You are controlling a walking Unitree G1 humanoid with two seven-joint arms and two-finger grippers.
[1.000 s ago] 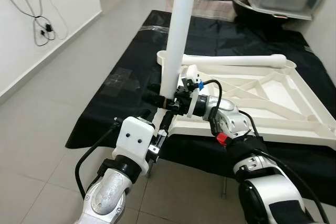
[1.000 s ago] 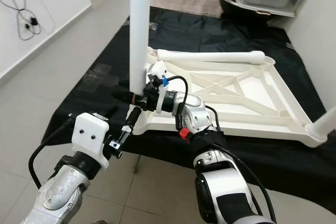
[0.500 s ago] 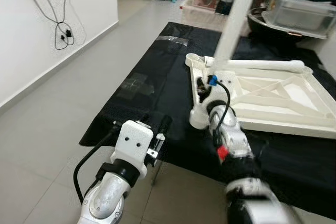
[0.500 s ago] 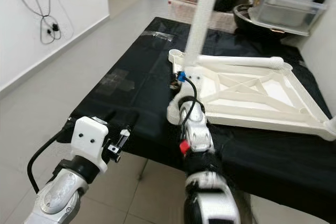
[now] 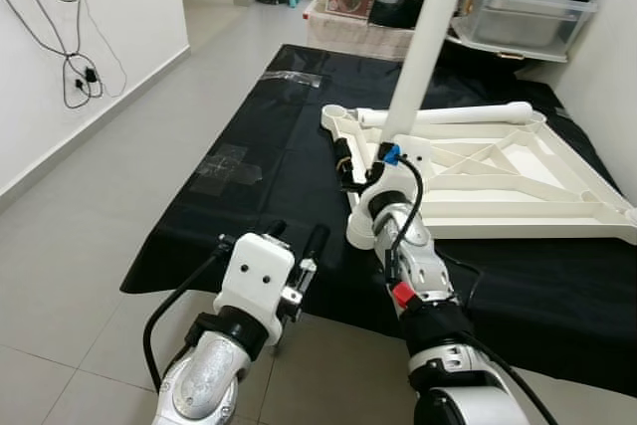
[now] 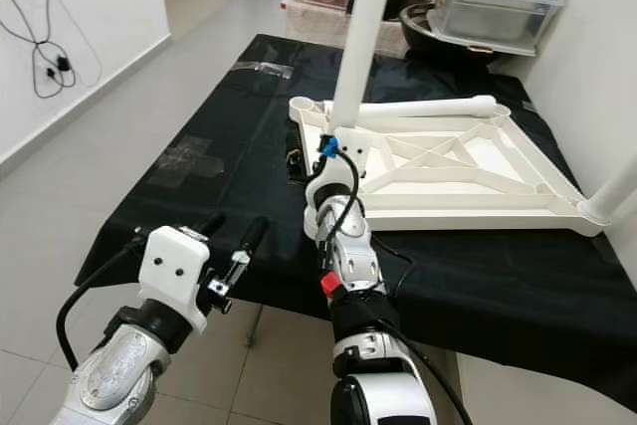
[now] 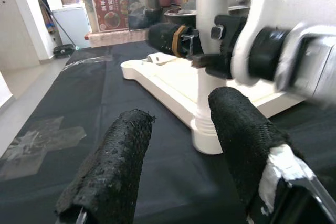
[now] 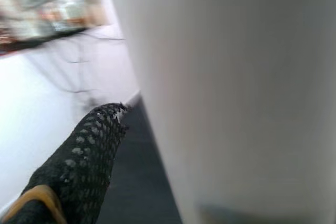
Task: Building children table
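In the head views, an upside-down white table top (image 5: 498,181) lies right of centre on a black cloth (image 5: 269,166) spread over a work table. One white table leg (image 5: 426,42) rises from its near left corner and runs out of the top of the frame; a second leg (image 5: 448,114) lies flat along the far edge. In the right eye view, the end of a third leg (image 6: 612,196) enters at the right edge beside the table top's right corner.

The right gripper (image 5: 350,161) sits mid-frame at the base of the upright leg. The right wrist view is blurred: one black finger (image 8: 79,166) at lower left stands clear of the leg's white surface (image 8: 236,93), so the gripper appears open at the leg, though the other finger is hidden.

The left gripper (image 5: 294,246) hovers at lower centre-left over the near edge of the cloth. The left wrist view shows its two padded fingers (image 7: 113,166) spread apart with nothing between them, facing the corner socket (image 7: 206,137) and the right gripper beyond.

Cables (image 5: 60,37) hang on the wall at upper left, and storage boxes (image 5: 523,12) stand along the top.
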